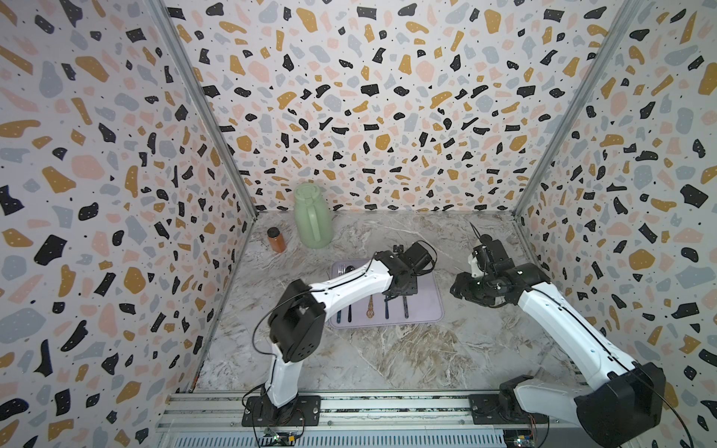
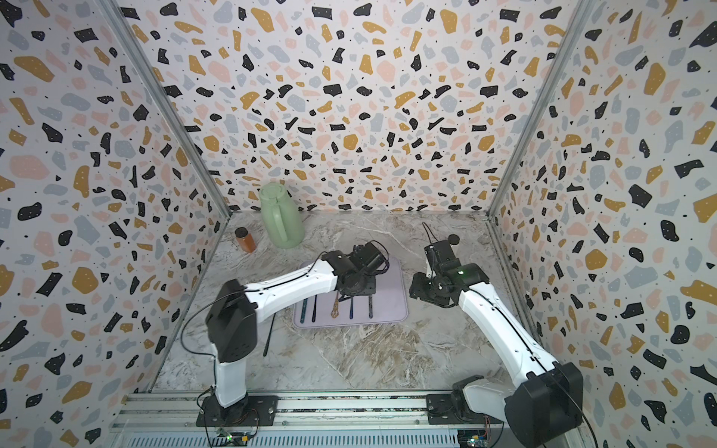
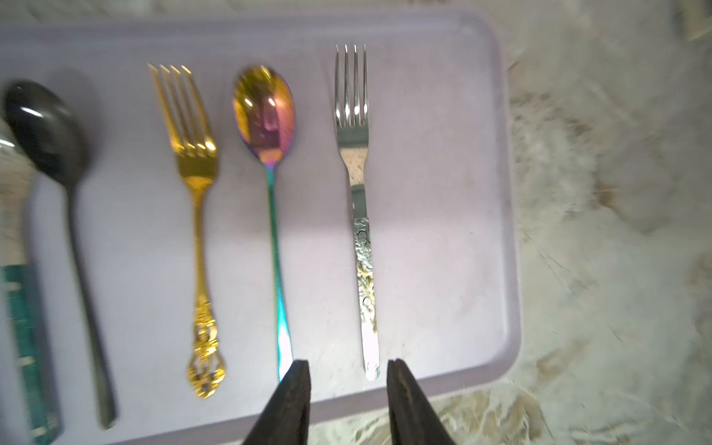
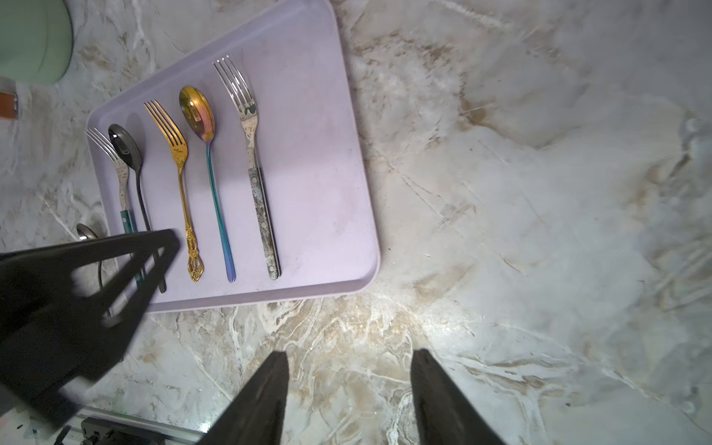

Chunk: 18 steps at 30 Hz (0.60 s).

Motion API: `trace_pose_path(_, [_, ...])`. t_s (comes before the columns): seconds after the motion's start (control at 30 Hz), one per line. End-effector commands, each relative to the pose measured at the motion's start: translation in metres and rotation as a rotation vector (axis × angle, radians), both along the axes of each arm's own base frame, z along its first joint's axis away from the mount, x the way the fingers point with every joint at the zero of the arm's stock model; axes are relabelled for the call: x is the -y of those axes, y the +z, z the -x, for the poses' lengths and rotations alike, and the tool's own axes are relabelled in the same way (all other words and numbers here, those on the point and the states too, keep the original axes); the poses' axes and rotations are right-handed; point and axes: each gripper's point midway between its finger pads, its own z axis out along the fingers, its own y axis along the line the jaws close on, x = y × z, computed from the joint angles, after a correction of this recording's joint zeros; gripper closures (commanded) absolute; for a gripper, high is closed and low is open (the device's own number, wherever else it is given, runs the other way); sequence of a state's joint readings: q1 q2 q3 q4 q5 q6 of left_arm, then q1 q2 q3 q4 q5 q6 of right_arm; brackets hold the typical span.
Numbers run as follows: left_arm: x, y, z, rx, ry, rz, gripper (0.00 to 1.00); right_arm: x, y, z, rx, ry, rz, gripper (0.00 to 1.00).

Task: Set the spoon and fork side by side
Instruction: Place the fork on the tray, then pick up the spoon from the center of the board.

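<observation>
- I see the left gripper hanging over the near edge of the lilac tray. Its jaws are parted and nothing is pinched between them.
- In my left wrist view its fingertips sit by the handle ends of the iridescent spoon and the marble-handled fork. The fork's handle tip shows in the gap between the fingers (whether a finger brushes it, I cannot tell).
- That spoon and that fork lie flat on the tray, parallel, with their heads toward the back wall. They are next to each other, with a strip of bare tray between them.
- The marble-handled fork is the outermost piece on the right arm's side, and a wide bare stretch of tray lies beyond it.
- On the spoon's other side I count the gold fork, then the black spoon, then the teal-handled fork. In my right wrist view the black spoon's bowl lies close beside that last fork's tines.
- The right gripper is spread wide with nothing in it. It hangs over the bare marble table, off the tray on its own side.
- At the back left, a green jug stands upright with a small brown bottle just beside it, both well apart from the tray.
</observation>
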<state>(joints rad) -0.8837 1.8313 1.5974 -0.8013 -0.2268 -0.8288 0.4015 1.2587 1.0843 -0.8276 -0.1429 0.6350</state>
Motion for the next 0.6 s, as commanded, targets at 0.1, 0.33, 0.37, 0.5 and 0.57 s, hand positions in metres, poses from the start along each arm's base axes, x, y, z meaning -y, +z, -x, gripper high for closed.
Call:
trace_pose_path(0.1, [-0.127,0.054,0.028,0.108,0.096,-0.139,0.59,-0.067,0.006,-0.018,0.022,0.082,-0.013,0.44])
trace_pose_path(0.33, [-0.249,0.097,0.089,0.193,0.245,-0.183,0.60,-0.170,0.004,-0.019,0.047,0.227,0.024,0.46])
trace_pose_path(0.37, [-0.261,0.099,0.098,0.185,0.262,-0.193,0.60,-0.185,0.001,-0.017,0.051,0.247,0.030,0.46])
trace_pose_path(0.5, [-0.298,0.108,0.127,0.184,0.325,-0.221,0.61,-0.246,-0.007,-0.006,0.062,0.333,0.046,0.46])
trace_pose_path(0.57, [-0.313,0.115,0.138,0.208,0.358,-0.228,0.62,-0.272,-0.015,-0.001,0.062,0.367,0.064,0.46])
